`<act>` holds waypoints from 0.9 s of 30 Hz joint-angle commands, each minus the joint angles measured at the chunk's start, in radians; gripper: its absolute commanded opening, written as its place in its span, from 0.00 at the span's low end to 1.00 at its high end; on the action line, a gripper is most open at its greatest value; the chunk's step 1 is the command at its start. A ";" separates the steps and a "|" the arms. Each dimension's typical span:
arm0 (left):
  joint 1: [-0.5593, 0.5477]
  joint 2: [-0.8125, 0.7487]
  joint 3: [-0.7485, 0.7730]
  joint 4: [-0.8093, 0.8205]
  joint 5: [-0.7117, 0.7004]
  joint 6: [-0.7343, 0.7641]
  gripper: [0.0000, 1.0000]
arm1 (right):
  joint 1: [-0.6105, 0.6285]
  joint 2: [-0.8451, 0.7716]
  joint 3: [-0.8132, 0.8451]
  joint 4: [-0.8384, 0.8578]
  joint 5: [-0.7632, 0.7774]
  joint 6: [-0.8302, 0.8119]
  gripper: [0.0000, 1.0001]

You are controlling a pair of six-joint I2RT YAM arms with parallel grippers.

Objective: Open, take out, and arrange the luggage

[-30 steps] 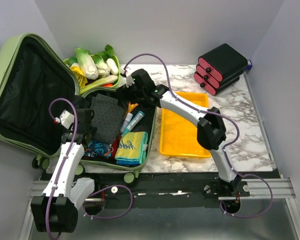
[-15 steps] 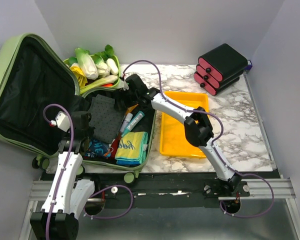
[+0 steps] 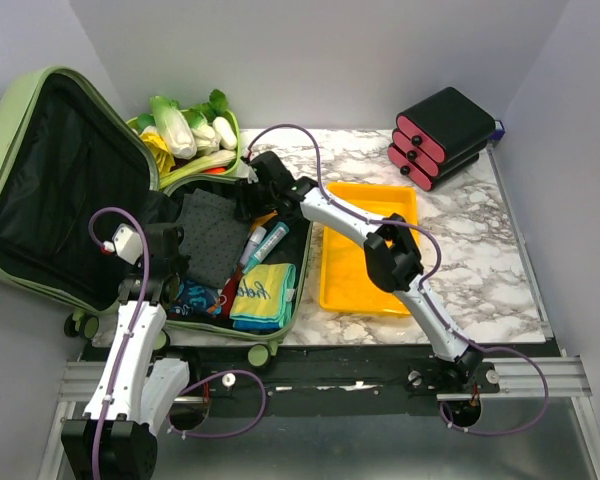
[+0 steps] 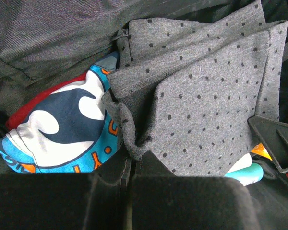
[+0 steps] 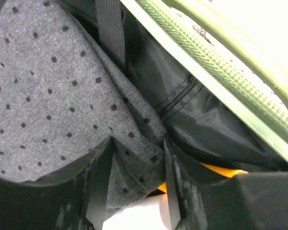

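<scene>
Luggage (image 3: pixel 2 140): lid thrown back, base flat on the tabletop (image 3: pixel 480 250) beneath both claws. Step in hand is judged to be the taking-out, with the opening done and no arranging yet begun. Left claw (image 4: pixel 128 178): clenched, with a puckered corner of the grey dotted cloth (image 4: pixel 206 110) just ahead of its tips; whether that corner is pinched cannot be told. Right claw (image 5: pixel 137 158): parted astride a fold at the cloth's far end, the green zip rim just to its right, no firm hold evident. Contents of the base: the grey cloth, spanning from claw to claw; a blue, white and red patterned bundle (image 4: pixel 62 124), beside the left claw; markers (image 3: pixel 263 243) and a folded teal-and-yellow cloth (image 3: pixel 263 295), beside the grey cloth. Yellow tray (image 3: pixel 368 262): outside the luggage, under the right arm, nothing seen in it. Next move likely calls for the right claw to close on its fold, then both claws to lift level, clear of the rim.
</scene>
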 commanded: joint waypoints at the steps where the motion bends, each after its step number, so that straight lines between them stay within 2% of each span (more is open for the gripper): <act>1: 0.010 0.000 -0.009 0.007 -0.019 0.007 0.00 | 0.003 0.015 0.013 -0.024 -0.103 -0.031 0.44; 2: 0.010 0.000 -0.007 0.010 -0.016 0.009 0.00 | 0.003 0.007 0.009 -0.006 -0.110 -0.037 0.36; 3: 0.010 -0.001 -0.002 0.013 -0.015 0.013 0.00 | 0.003 -0.014 0.001 0.005 -0.117 -0.044 0.24; 6: 0.010 -0.001 0.010 0.026 -0.002 0.021 0.00 | 0.003 -0.050 -0.019 0.030 -0.095 -0.065 0.01; 15: 0.010 -0.044 0.036 0.010 0.076 0.052 0.00 | 0.003 -0.226 -0.077 0.034 -0.008 -0.163 0.01; 21: 0.008 -0.092 0.010 0.033 0.165 0.072 0.00 | 0.003 -0.307 -0.128 0.054 -0.070 -0.205 0.01; 27: 0.008 -0.099 0.001 0.069 0.245 0.078 0.00 | 0.003 -0.380 -0.189 0.045 -0.031 -0.240 0.01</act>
